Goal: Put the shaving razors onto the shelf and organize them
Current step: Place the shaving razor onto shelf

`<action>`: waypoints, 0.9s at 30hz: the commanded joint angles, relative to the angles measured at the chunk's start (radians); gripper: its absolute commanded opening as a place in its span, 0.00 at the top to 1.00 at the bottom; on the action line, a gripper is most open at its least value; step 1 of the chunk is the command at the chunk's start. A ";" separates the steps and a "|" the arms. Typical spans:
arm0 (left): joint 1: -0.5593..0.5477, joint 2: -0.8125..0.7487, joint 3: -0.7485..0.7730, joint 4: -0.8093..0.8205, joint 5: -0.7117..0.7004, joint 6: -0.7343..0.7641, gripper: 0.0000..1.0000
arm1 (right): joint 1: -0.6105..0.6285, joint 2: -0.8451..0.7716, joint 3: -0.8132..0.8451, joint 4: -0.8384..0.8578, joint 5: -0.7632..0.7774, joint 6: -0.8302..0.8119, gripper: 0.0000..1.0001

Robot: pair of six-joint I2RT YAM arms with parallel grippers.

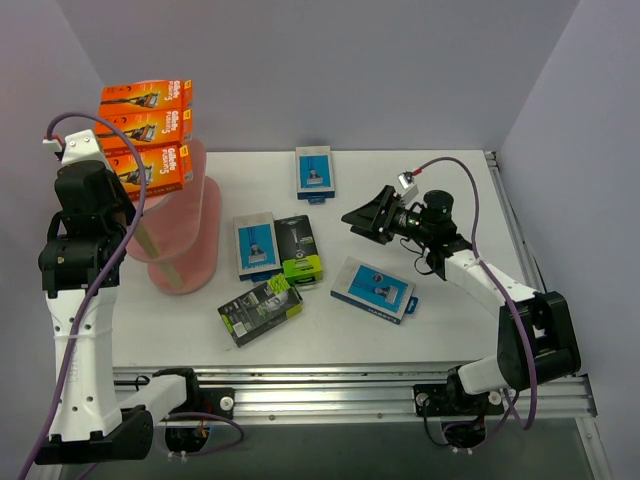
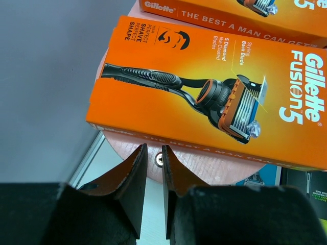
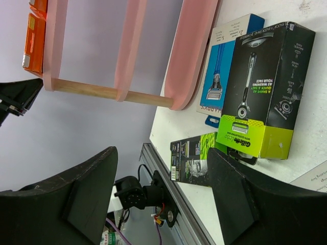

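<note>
Already, three orange razor packs (image 1: 150, 128) lie face up in a row on the top board of the pink shelf (image 1: 195, 255). The left gripper (image 2: 153, 149) hangs just off that board's rim, beside the nearest orange pack and not touching it. Its fingers are drawn almost together, a thin slit between them and nothing in it. The other packs lie on the white counter (image 1: 450, 190), all to the shelf's right. A blue-and-grey pack (image 1: 256, 245) sits closest, with a black-and-lime pack (image 1: 299, 250) touching its far side, and a second black-and-lime pack (image 1: 260, 310) lies askew near the shelf's foot. A second blue-and-grey pack (image 1: 373, 289) and a third blue-and-grey pack (image 1: 314, 172) lie well apart from the shelf. Between those two hovers the right gripper (image 1: 365, 222) — fingers spread wide, holding nothing.
</note>
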 commanded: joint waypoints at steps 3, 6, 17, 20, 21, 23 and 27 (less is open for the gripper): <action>0.008 -0.001 0.004 0.057 -0.034 0.017 0.74 | -0.010 0.002 0.010 0.052 -0.028 -0.012 0.34; 0.008 0.005 0.001 0.064 -0.026 0.016 0.73 | -0.010 0.003 0.010 0.052 -0.029 -0.014 0.34; 0.009 0.032 0.007 0.083 -0.020 0.011 0.73 | -0.013 0.012 0.013 0.056 -0.031 -0.017 0.34; 0.009 0.037 0.011 0.084 -0.023 0.011 0.73 | -0.013 0.018 0.013 0.059 -0.031 -0.015 0.34; 0.009 0.039 0.009 0.084 -0.026 0.013 0.74 | -0.014 0.021 0.014 0.061 -0.032 -0.014 0.34; 0.009 0.037 0.009 0.084 -0.028 0.013 0.74 | -0.014 0.025 0.014 0.067 -0.034 -0.009 0.34; 0.009 0.043 0.001 0.089 -0.028 0.013 0.73 | -0.013 0.032 0.016 0.073 -0.034 -0.009 0.34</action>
